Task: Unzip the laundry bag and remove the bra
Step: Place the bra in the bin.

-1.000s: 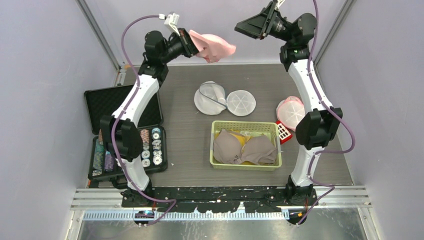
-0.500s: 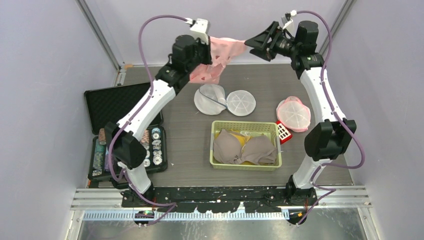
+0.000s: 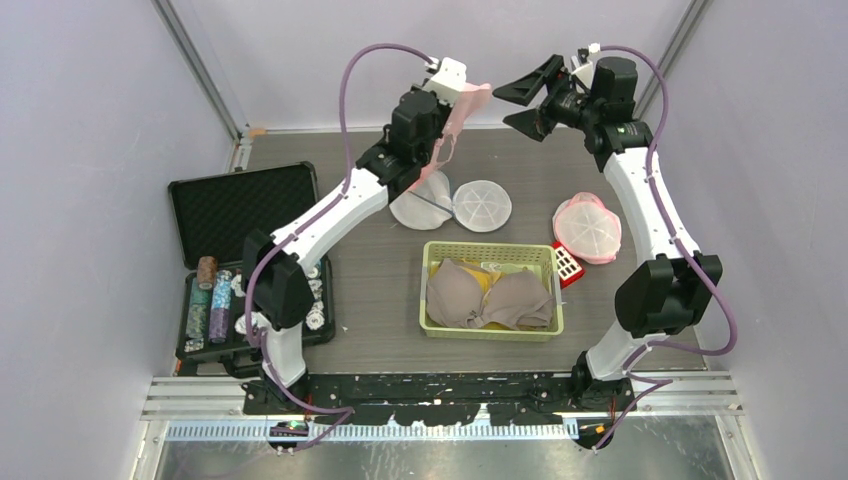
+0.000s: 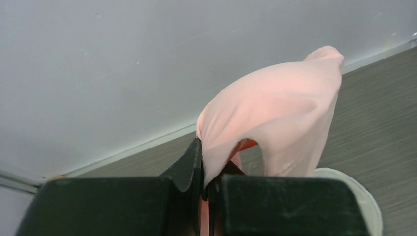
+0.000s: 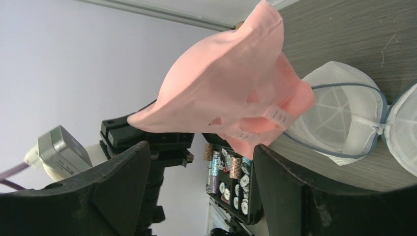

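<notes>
Up over the surface's (image 3: 375, 265) back edge, left fingers (image 4: 189, 164) clamp pink bra (image 4: 280, 103) by a thin fold, abv opened laundry bag (image 3: 482, 206). Right fingers (image 3: 530, 80) spread, empty. Risk: pinch slips, bra drops.

**No legible writing in any view**

Nothing can be read. The chips (image 3: 212, 300) in the black case (image 3: 245, 200) carry edge patterns but no figures that can be made out. The small red-and-white item (image 3: 567, 263) just beside the green basket (image 3: 490, 248) on the bench shows a grid of marks, too small to tell as text.
</notes>
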